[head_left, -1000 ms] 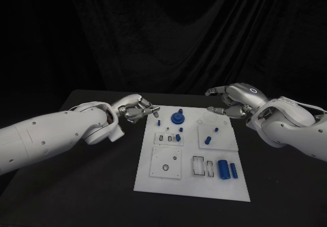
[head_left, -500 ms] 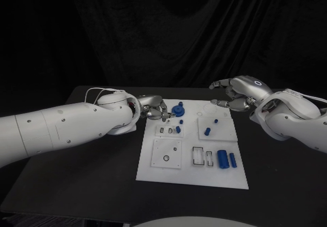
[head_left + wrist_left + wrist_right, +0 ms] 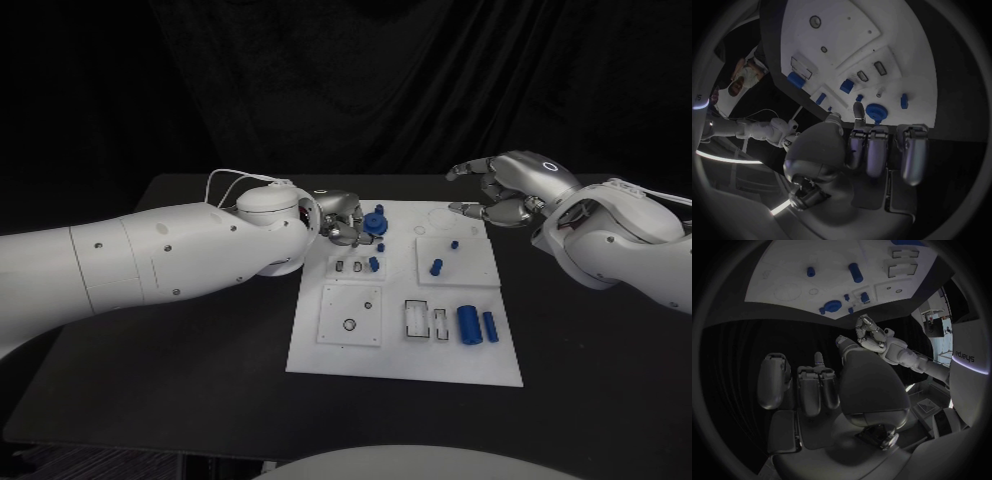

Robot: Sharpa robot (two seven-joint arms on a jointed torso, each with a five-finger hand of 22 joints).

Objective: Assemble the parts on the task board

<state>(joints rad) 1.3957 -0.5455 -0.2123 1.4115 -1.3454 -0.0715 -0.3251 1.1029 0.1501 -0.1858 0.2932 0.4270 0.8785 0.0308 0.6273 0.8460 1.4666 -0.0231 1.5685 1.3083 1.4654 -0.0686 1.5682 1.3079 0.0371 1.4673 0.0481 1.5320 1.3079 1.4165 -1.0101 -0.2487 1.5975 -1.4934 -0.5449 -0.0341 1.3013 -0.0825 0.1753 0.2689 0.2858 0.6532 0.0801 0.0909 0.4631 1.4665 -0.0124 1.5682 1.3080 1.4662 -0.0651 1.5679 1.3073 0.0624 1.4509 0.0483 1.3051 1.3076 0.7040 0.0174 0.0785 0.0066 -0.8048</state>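
Overhead, task board (image 3: 411, 340) lies flat in the middle of the black table (image 3: 188, 330), long axis running away from the robot. Left hand (image 3: 340, 217) sits at the board's far left corner, fingers curled in, fingertips just beside the round blue gear part (image 3: 375, 223); cannot tell whether they touch it, and nothing is clearly held. From the left wrist view the fingers (image 3: 877, 150) hang together above the same gear part (image 3: 876, 111). Right hand (image 3: 505, 193) hovers over the far right corner, fingers bent and spread apart, holding nothing. Two blue cylinders (image 3: 477, 324) lie side by side near the board's right edge, closer to the robot; small blue pegs (image 3: 437, 267) stand mid-board. Writing: partial word on a white surface in the right wrist view, reads roughly "adsys" (image 3: 965, 356); not sure of letters.
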